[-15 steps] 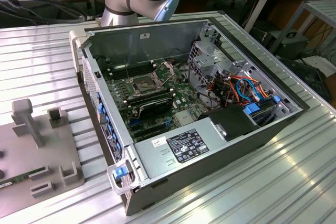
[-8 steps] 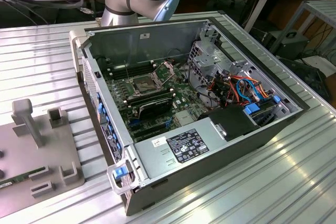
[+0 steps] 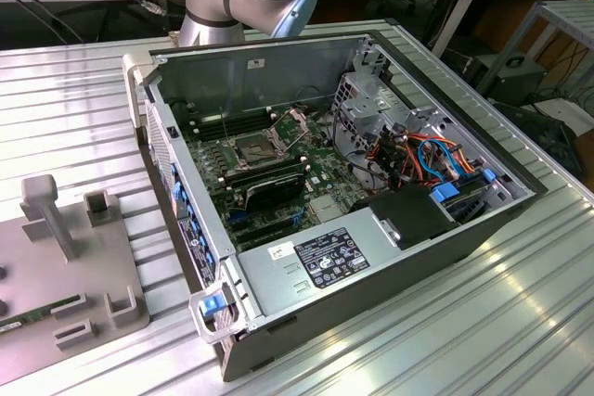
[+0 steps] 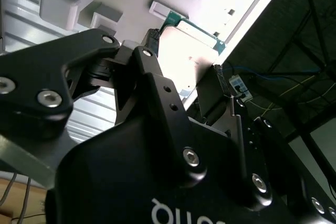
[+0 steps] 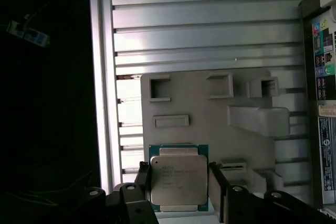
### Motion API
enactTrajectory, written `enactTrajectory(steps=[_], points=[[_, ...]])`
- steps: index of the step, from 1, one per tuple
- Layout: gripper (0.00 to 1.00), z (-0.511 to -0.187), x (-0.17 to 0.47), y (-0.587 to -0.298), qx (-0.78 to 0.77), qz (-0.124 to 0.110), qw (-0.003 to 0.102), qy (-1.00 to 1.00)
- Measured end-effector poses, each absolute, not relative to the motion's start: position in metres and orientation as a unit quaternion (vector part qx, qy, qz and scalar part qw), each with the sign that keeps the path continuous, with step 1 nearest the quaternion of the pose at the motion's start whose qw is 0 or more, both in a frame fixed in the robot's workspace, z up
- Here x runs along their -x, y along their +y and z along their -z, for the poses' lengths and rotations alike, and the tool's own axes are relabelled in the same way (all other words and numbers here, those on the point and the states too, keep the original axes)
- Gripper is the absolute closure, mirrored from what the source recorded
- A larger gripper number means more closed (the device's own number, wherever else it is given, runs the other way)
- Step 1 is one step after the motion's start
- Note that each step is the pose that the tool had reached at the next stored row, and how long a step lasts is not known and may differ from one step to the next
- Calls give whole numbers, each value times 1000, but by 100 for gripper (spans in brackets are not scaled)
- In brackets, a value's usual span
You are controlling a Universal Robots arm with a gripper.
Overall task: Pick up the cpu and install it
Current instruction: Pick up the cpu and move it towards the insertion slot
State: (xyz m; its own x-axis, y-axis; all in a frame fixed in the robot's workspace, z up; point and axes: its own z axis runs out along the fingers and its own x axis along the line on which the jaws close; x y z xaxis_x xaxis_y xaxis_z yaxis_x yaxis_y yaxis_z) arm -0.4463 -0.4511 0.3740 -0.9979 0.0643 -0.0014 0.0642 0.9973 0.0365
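The cpu (image 5: pixel 178 179) is a small, flat, square chip; a dull silver-grey metal lid with faint print sits on a green board that rims it; in the first wrist view it faces the camera squarely, clamped by opposite edges between the dark fingers (image 5: pixel 217 184) of the gripper (image 5: pixel 179 182), raised in front of a pale grey fixture plate (image 5: pixel 210 129); in the second wrist view the cpu (image 4: pixel 189 56) appears tilted, its lid washed bright by glare.
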Motion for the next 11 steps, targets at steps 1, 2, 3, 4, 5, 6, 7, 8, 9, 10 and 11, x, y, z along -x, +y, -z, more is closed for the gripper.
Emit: enactTrajectory(steps=[1,2,3,4,5,6,7,8,9,10,11], points=[[46,-375,446,-451,-32,-18,1,999],[46,-376,446,-451,-32,-18,1,999],[46,-376,446,-451,-32,-18,1,999],[46,-376,446,-451,-32,-18,1,999],[46,-376,446,-451,-32,-18,1,999],[46,-377,446,-451,-32,-18,1,999],[46,-377,446,-451,-32,-18,1,999],[46,-379,446,-451,-32,-18,1,999],[46,-382,446,-451,-32,-18,1,999],[46,-382,446,-451,-32,-18,1,999],[46,-382,446,-451,-32,-18,1,999]])
